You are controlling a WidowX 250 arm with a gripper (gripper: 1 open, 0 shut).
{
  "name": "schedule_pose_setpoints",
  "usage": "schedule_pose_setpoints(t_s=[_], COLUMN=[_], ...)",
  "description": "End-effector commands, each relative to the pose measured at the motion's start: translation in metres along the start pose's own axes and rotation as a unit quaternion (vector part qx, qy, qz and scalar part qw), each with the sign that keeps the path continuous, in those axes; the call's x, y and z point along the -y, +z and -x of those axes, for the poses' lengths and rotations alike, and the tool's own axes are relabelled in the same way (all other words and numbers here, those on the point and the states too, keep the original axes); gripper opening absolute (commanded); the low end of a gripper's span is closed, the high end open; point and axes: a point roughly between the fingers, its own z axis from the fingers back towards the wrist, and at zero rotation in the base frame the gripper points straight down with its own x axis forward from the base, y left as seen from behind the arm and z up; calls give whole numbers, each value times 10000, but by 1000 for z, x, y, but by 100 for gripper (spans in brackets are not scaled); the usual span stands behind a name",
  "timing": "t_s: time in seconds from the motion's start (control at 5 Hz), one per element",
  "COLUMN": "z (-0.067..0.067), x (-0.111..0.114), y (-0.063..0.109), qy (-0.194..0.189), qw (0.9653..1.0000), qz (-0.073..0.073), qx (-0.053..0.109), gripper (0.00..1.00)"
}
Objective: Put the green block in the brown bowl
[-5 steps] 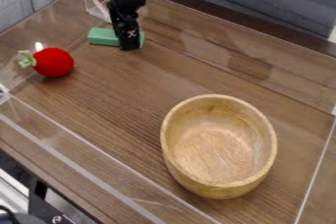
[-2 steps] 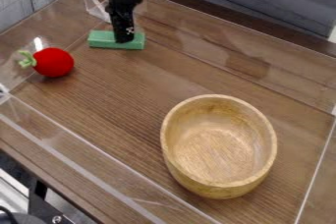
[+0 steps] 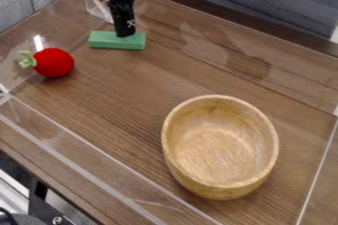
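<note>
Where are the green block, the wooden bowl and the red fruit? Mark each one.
green block (image 3: 117, 40): camera view, on its flat top face.
wooden bowl (image 3: 173, 130): camera view, on its left rim.
red fruit (image 3: 54, 62): camera view, on its round body.

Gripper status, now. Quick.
Gripper: shut on the green block, which lies flat on the table, not yet lifted.

We see a red round fruit (image 3: 53, 62) with green stem near the wooden desk's (image 3: 119, 111) left edge.
</note>
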Motion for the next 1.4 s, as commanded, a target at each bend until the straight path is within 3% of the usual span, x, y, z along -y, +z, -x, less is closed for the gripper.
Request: schedule_pose_setpoints(t_s=[0.0, 0.2, 0.4, 1.0, 1.2], z=[-3, -3, -4, -8, -8], x=[-12, -14, -13, -7, -8], y=[27, 17, 21, 50, 52], qy=[46, 55, 84, 165, 202], qw=[9992, 9994, 9993, 9985, 9983], qz=[-330, -285, -277, -293, -284], qx=[219, 186, 224, 437, 459], gripper=[0, 100, 0, 0, 0])
